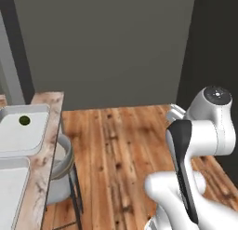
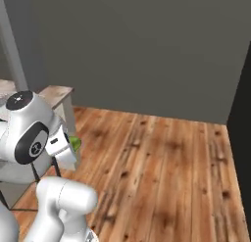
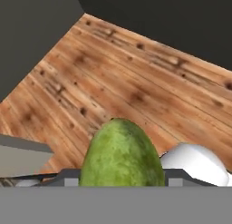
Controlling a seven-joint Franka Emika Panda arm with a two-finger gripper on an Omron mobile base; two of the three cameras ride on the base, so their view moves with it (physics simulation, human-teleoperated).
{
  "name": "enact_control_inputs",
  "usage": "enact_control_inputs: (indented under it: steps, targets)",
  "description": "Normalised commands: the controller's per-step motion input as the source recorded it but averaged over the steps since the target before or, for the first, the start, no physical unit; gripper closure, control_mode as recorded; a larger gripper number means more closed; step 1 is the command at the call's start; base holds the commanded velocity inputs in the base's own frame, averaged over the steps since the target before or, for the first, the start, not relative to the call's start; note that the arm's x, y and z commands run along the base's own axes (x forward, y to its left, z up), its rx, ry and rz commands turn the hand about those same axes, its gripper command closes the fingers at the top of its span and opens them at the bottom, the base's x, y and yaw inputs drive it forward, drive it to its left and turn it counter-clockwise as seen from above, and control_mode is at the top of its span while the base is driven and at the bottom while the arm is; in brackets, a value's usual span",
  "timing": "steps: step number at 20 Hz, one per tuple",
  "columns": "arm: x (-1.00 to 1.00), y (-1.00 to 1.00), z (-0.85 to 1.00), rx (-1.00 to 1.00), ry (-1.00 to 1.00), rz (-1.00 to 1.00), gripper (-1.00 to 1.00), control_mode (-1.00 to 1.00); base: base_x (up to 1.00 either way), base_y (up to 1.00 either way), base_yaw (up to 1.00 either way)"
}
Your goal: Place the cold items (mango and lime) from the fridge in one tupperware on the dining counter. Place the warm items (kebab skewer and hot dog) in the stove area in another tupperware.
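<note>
One green fruit, the mango [image 3: 121, 155], sits clamped between the jaws of the gripper [image 2: 73, 144], held above the wooden floor [image 1: 121, 154] just off the dining counter [image 1: 46, 145]. On that counter lie two tupperware trays: the farther tupperware [image 1: 18, 136] holds the lime [image 1: 24, 120], the nearer one [image 1: 11, 187] beside it. A grey stool [image 1: 62, 171] stands against the counter's edge, between it and the arm.

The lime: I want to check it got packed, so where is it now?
The lime lies in the far tupperware at the left edge of the left base view, on the dining counter by the grey stool.
</note>
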Motion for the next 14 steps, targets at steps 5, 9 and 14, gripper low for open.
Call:
enact_control_inputs:
  steps: [5, 9, 14]
  targets:
    - [0.00, 0.00, 0.00, 0.00, 0.00, 0.00, 1.00, 1.00, 0.99, -0.24, 0.64]
    - [0.00, 0.00, 0.00, 0.00, 0.00, 0.00, 1.00, 1.00, 0.88, -0.39, 0.66]
    - [0.00, 0.00, 0.00, 0.00, 0.00, 0.00, 1.00, 1.00, 0.66, -0.45, 0.67]
